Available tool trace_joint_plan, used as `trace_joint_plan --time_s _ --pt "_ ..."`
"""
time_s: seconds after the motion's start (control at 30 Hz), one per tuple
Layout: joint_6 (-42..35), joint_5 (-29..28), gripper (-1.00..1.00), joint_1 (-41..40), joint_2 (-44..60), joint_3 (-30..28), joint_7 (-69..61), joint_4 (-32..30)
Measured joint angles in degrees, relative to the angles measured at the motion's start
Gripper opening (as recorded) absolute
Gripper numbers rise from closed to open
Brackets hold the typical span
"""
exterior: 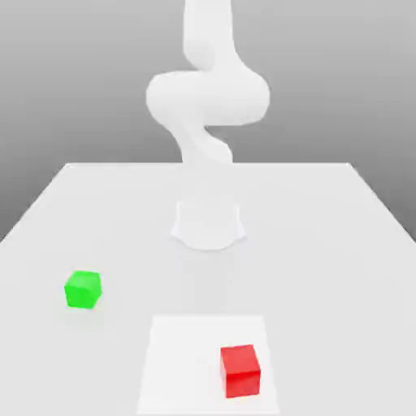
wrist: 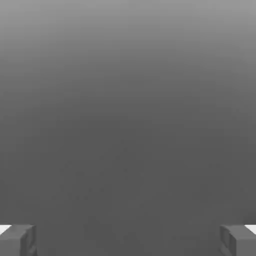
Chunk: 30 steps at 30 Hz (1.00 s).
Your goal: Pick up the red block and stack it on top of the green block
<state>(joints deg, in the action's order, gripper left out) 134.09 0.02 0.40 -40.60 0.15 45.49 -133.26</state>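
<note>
Plain grey backdrop, w/ a flat white worktop [exterior: 325, 244] running from near edge to far edge. White arm [exterior: 207, 97] rises from a round base [exterior: 208, 226] at mid-worktop, towards the far side, curling up out of the top of the exterior view.

Green block [exterior: 83, 289] sits on bare worktop at the exterior view's left, nearer than the base. Red block [exterior: 240, 370] sits near the front edge, a bit right of centre, upright & flat on a slightly brighter square patch [exterior: 179, 366] of the surface, in that patch's right half. The 2 blocks are well apart, not touching; green is farther back than red. No bins, trays or other containers on the worktop; blocks lie loose.

Hand view: tool [wrist: 128, 240] is spread wide, its 2 grey fingertips [wrist: 17, 240] at opposite sides of the picture w/ only grey background btwn them. Nothing gripped, nothing touching either tip.
</note>
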Motion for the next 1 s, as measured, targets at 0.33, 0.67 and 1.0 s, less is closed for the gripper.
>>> trace_joint_plan --time_s 0.33,0.67,1.0 --pt "9.31 0.06 0.00 1.48 21.13 0.81 -1.36 -5.98" --pt "18.45 -0.40 0.00 3.04 41.90 1.72 -2.33 -11.86" --pt "30.73 -1.66 -1.00 3.91 59.88 1.16 -1.88 -12.27"
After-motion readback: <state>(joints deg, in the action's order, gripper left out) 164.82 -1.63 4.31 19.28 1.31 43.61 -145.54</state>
